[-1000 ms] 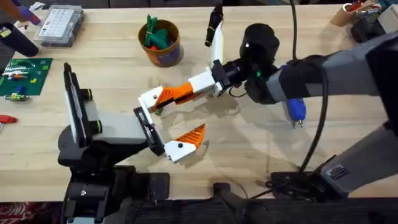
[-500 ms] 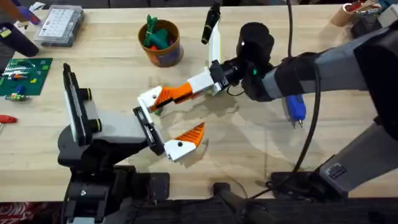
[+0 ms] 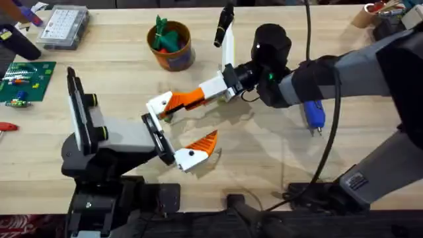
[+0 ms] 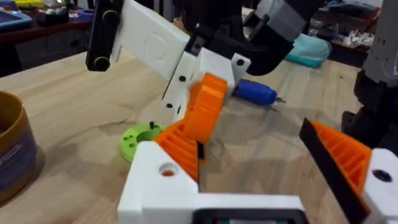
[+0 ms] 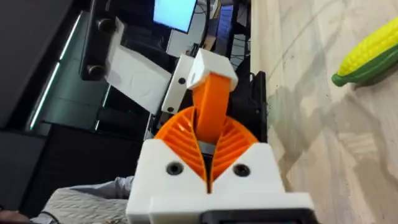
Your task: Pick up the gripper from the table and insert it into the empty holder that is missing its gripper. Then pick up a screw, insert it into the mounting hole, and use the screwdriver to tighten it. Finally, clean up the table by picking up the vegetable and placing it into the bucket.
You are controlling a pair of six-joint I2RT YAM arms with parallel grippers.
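The orange gripper (image 3: pixel 180 100) (image 4: pixel 179 146) (image 5: pixel 211 99) lies with its end against the white holder (image 3: pixel 160 104) (image 4: pixel 158 180) (image 5: pixel 208 68) on the left arm's jaw plate. My right gripper (image 3: pixel 195 97) (image 5: pixel 211 115) reaches across and is shut on it. My left gripper (image 3: pixel 192 122) (image 4: pixel 255 149) stands open, with an orange ribbed pad on its other finger (image 3: pixel 205 142). The blue screwdriver (image 3: pixel 312 114) (image 4: pixel 255 93) lies partly under the right arm. The tan bucket (image 3: pixel 170 45) (image 4: pixel 12 155) holds green and orange items. A yellow corn vegetable (image 5: pixel 373 53) lies on the table.
A green round disc (image 4: pixel 140 138) sits on the table under the held piece. A clear parts box (image 3: pixel 63 26) and a green circuit board (image 3: pixel 23 79) are at the far left. A red tool (image 3: pixel 5 125) pokes in from the left edge.
The right arm shifted slightly to the left a second ago and has held still since. It keeps the orange gripper at the holder. The left arm has not moved.
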